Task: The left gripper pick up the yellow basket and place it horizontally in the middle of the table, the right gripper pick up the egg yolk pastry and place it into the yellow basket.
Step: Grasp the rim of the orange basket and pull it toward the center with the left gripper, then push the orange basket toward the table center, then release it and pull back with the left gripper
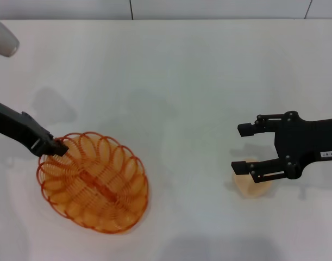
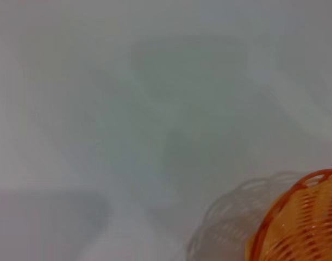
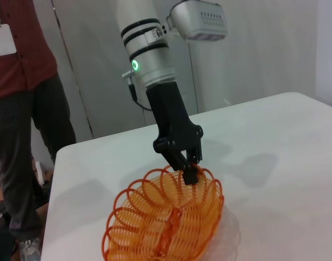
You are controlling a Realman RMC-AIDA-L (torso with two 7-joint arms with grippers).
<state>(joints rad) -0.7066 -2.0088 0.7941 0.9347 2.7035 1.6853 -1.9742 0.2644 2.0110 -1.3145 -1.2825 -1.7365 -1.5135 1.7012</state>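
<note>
At your left, the left gripper (image 1: 58, 145) is clenched on the looped rim of the yellow basket (image 1: 95, 182), which sits tilted on the left part of the white table (image 1: 182, 81). At your right, the right gripper (image 1: 243, 148) hangs with its jaws released, one finger over the egg yolk pastry (image 1: 252, 185), which lies on the table, well apart from the basket.

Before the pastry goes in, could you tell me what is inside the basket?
Nothing: the basket shows only its wire base. The pastry sits apart, partly hidden under the right pincer.
</note>
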